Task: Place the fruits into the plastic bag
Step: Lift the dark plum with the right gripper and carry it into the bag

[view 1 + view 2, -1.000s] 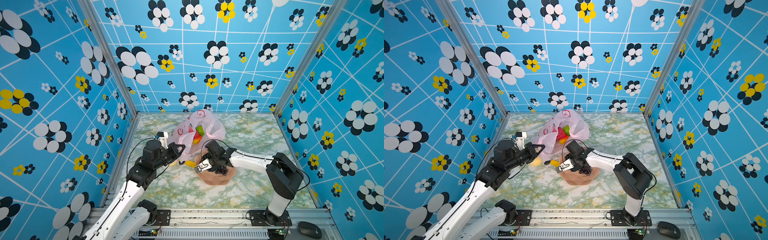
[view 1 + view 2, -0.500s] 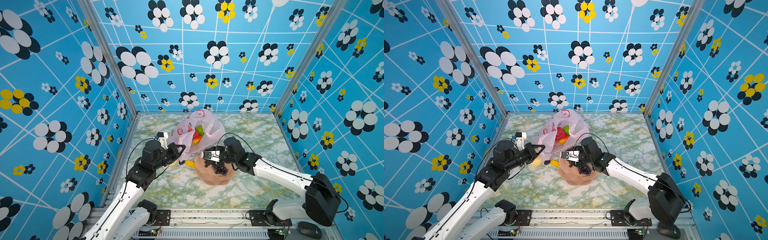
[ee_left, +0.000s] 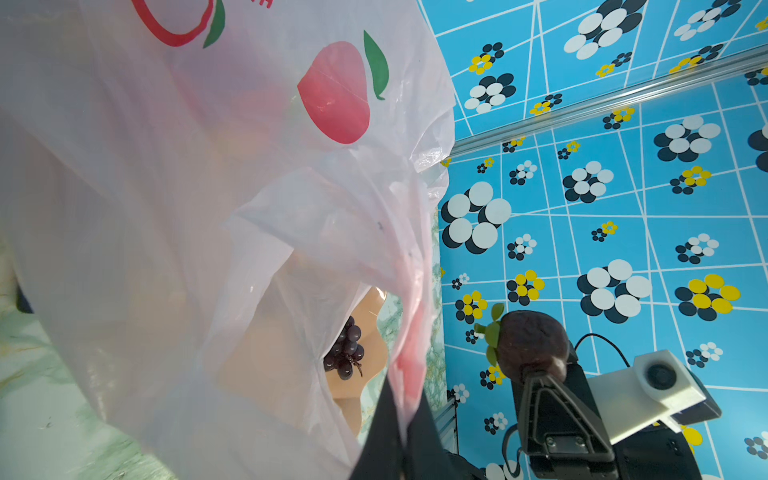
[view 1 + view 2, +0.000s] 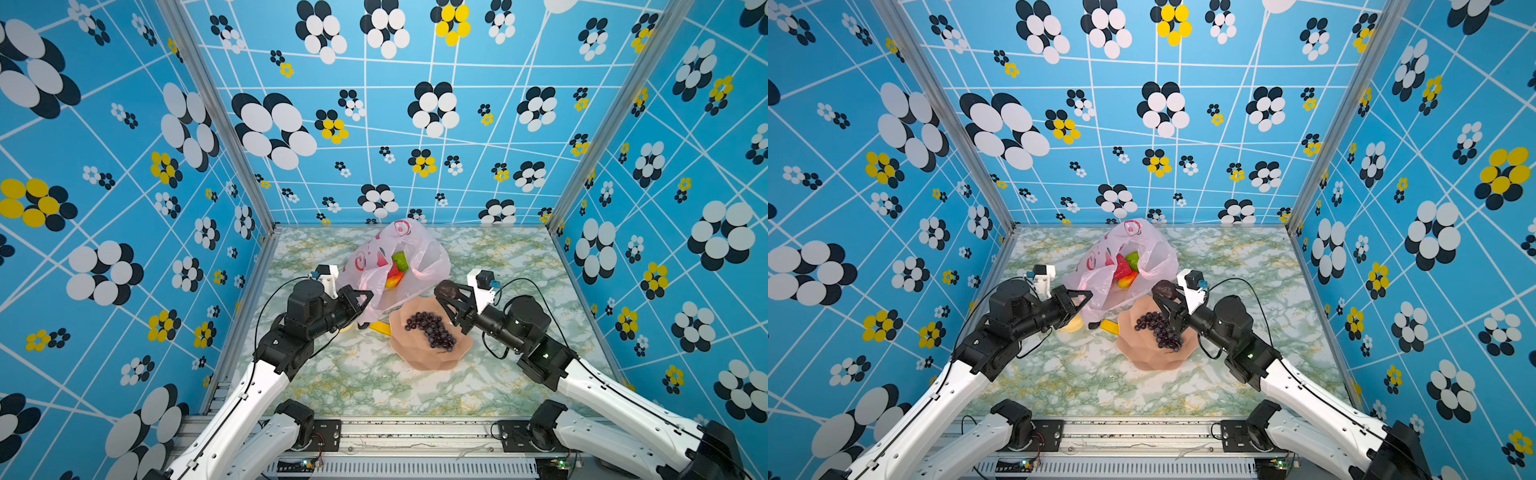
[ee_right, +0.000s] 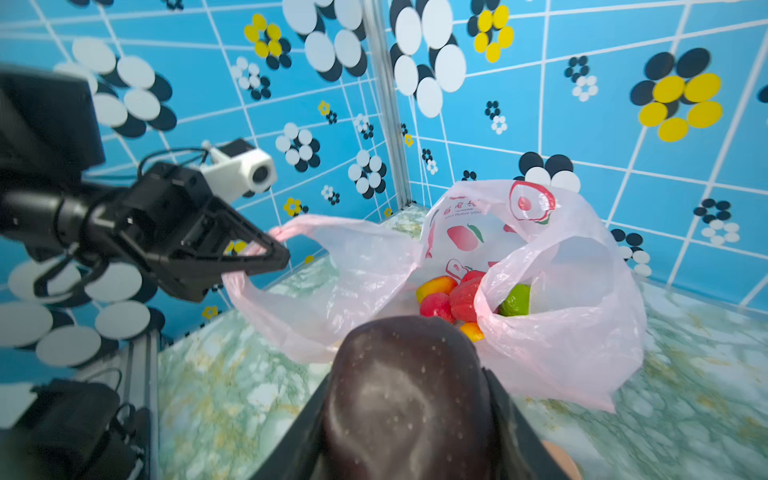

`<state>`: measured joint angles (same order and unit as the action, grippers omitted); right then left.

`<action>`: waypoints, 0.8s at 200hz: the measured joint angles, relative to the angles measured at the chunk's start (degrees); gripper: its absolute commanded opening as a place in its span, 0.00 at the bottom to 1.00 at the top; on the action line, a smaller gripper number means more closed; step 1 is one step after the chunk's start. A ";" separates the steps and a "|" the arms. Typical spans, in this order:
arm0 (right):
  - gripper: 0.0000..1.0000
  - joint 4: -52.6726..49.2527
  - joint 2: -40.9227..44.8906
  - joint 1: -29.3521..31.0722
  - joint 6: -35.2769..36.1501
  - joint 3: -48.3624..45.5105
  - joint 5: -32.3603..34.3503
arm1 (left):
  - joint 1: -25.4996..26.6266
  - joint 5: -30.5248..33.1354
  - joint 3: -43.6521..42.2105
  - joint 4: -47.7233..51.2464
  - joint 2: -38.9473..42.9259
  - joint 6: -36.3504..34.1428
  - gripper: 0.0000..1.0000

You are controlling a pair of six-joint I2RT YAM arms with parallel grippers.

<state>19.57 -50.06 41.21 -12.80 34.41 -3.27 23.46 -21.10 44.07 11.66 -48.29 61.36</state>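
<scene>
my left gripper [image 4: 367, 296] is shut tight on a handle [image 5: 293, 226] of the plastic bag [image 4: 430, 259], which lies just ahead of both tools with fruits [image 5: 451, 299] inside. my right gripper [image 4: 448, 293], half closed, holds a dark purple fruit [image 4: 444, 287] up beside the bag's mouth, with the grapes [image 4: 430, 330] in the bowl [image 4: 432, 360] below it.

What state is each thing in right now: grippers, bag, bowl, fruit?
left gripper: shut on a handle of the plastic bag, holding its mouth open.
right gripper: shut on the dark fruit, off the table, near the bag.
plastic bag: open, with red, green and yellow-orange fruits inside.
grape bunch: lying in the bowl, not gripped.
bowl: upright on the table.
</scene>
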 measured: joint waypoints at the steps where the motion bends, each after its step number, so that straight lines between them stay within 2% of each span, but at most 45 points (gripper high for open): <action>1: 0.37 -0.04 0.15 0.00 -0.46 0.02 0.35 | 0.02 0.02 0.00 -0.02 0.00 0.02 0.00; 31: 0.37 -1.60 1.25 -0.70 -11.85 0.15 6.05 | 0.85 0.07 0.00 -0.55 -0.68 0.20 0.00; 77: 0.35 -4.37 -2.89 -1.03 -26.10 4.07 7.48 | 1.07 0.09 0.00 -0.94 -0.79 0.17 0.00; 116: 0.32 -5.25 -7.58 -1.81 -38.86 8.92 6.01 | 1.07 0.09 0.00 -1.03 -0.76 0.17 0.00; 160: 0.30 -6.10 -17.53 -3.93 -51.41 15.28 -0.20 | 1.07 0.07 0.00 -2.03 -0.90 0.17 0.00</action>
<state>13.47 -67.59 37.28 -64.20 49.69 -3.46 24.53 -21.04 44.07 9.63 -49.19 61.54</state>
